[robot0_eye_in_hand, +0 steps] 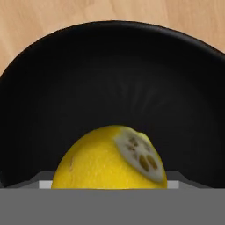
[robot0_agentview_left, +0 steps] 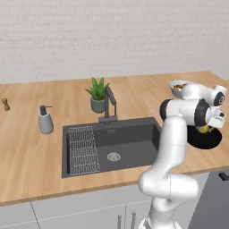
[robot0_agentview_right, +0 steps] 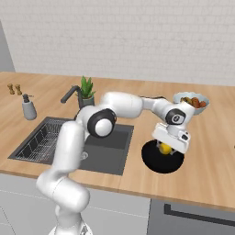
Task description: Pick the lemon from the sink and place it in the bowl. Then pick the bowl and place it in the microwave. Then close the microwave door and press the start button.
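A long light wooden counter [robot0_agentview_left: 53, 147] runs under a pale brick wall. A dark grey sink [robot0_agentview_left: 129, 138] with a ribbed wire rack [robot0_agentview_left: 83, 150] and a round metal drain [robot0_agentview_left: 113, 156] is cut into the wood. A dark bent faucet [robot0_agentview_left: 110, 105] stands at its back edge, with a small green plant in a grey pot [robot0_agentview_left: 98, 95] just behind it. A grey soap bottle [robot0_agentview_left: 45, 120] stands on the wood left of the sink.

To the right of the sink sits a small round black bowl [robot0_agentview_right: 163, 161]. A pale bowl full of colourful food [robot0_agentview_right: 192, 102] sits farther back. The white robot arm bends over the black bowl, and its claw [robot0_agentview_right: 168, 148] points down into it.

The small bright yellow lemon [robot0_eye_in_hand: 110, 159] is inside the black bowl, right under the claw. The claw's jaws stand about a lemon's width apart. I cannot tell if they touch the lemon or have let it go.
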Tool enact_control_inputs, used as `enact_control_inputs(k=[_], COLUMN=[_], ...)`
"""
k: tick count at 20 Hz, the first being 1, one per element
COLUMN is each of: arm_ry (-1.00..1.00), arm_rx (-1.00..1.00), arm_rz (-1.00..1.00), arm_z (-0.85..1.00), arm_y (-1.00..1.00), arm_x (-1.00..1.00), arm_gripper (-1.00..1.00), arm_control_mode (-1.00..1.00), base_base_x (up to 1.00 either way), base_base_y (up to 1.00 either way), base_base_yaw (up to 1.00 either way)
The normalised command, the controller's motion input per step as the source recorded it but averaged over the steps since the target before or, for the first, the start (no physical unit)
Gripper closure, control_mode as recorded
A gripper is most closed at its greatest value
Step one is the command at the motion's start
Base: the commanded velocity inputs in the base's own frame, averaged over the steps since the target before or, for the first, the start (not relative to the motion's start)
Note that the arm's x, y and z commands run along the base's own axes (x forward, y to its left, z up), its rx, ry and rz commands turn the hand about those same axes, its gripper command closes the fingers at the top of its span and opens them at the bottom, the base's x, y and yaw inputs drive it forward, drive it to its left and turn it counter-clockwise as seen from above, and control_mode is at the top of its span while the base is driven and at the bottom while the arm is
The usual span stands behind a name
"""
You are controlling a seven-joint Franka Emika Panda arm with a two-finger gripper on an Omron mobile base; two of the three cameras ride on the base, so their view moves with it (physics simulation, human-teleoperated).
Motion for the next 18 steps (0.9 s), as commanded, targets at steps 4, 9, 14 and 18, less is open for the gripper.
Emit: enact_control_inputs(k=[4, 9, 14, 18], arm_ry=[0.00, 0.00, -0.01, -0.02], arm_rx=[0.04, 0.03, 0.00, 0.00], arm_rz=[0.00, 0.00, 0.00, 0.00], arm_z=[-0.51, -0.46, -0.18, 0.00], arm_y=[-0.05, 0.00, 0.00, 0.09], arm_x=[0.26, 0.24, -0.45, -0.71], arm_gripper=[1.00, 1.00, -1.00, -1.00], arm_control_mode=[-1.00, -1.00, -1.00, -1.00], base_base_x=[0.00, 0.00, 0.00, 0.00], base_base_y=[0.00, 0.00, 0.00, 0.00], base_base_yaw=[0.00, 0.00, 0.00, 0.00])
